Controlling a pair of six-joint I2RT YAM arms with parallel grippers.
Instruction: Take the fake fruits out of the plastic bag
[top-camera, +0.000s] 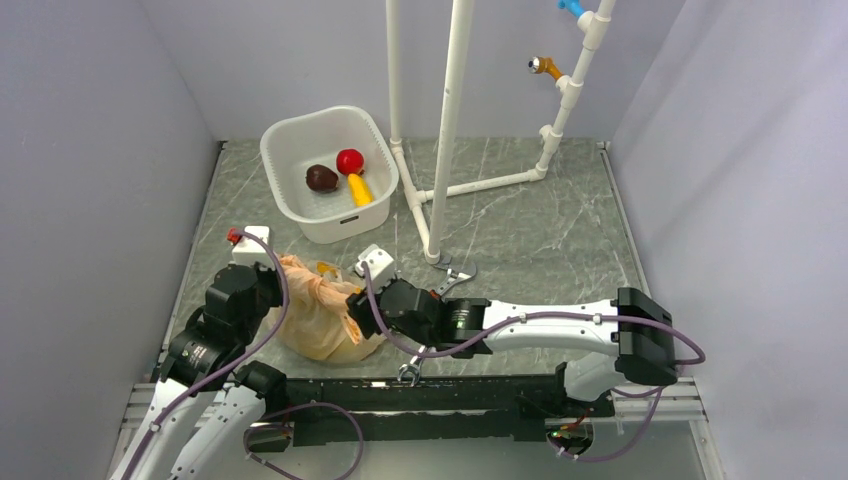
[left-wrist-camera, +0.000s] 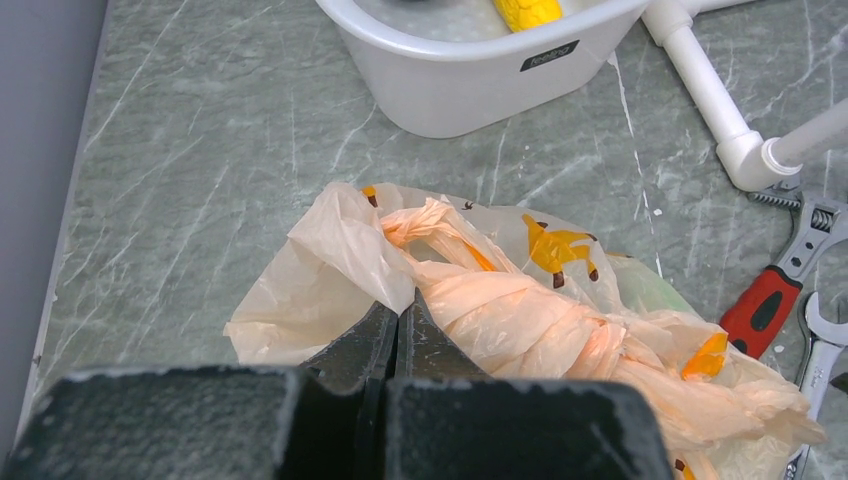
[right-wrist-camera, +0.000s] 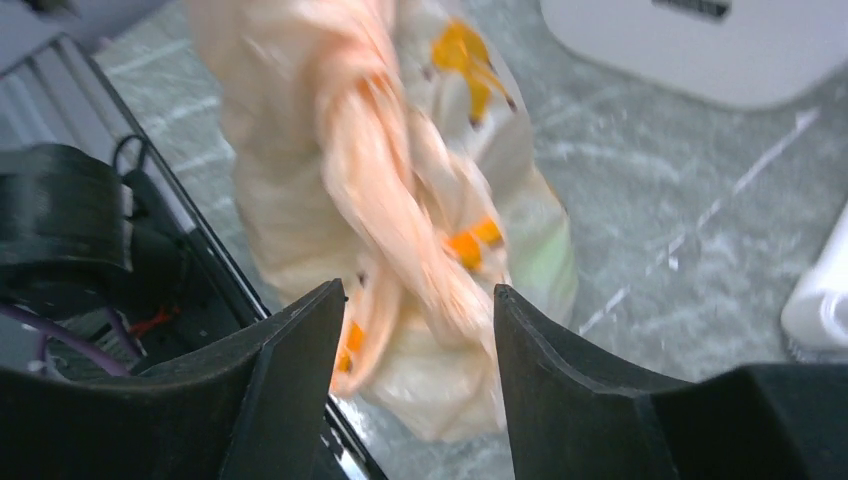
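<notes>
Top view, lower left: bag (top-camera: 315, 318) on tabletop (top-camera: 520, 220), neck twisted shut, so fruits are hidden inside. L tool (left-wrist-camera: 397, 325) clamped on film edge, prob. anchoring it. R tool (right-wrist-camera: 415, 295) wide, straddling the twist, prob. to loosen it.

**Bag caught at its near fold**

Low in frame, the left gripper (left-wrist-camera: 397, 318), dark fingers (left-wrist-camera: 362, 348) pressed together on a fold of the plastic bag (left-wrist-camera: 520, 320). Thin peach film, crumpled on the grey-green tabletop (left-wrist-camera: 200, 150), printed with yellow bananas, one handle twisted into a rope across the top. A faint green tint through the film at the right. Beyond, a white tub (left-wrist-camera: 470, 80) with something yellow (left-wrist-camera: 528, 12) inside. Right of it, a white pipe (left-wrist-camera: 700, 90). Below that, just beside the bag, a red-handled wrench (left-wrist-camera: 762, 305) and a plain spanner (left-wrist-camera: 815, 370).
</notes>
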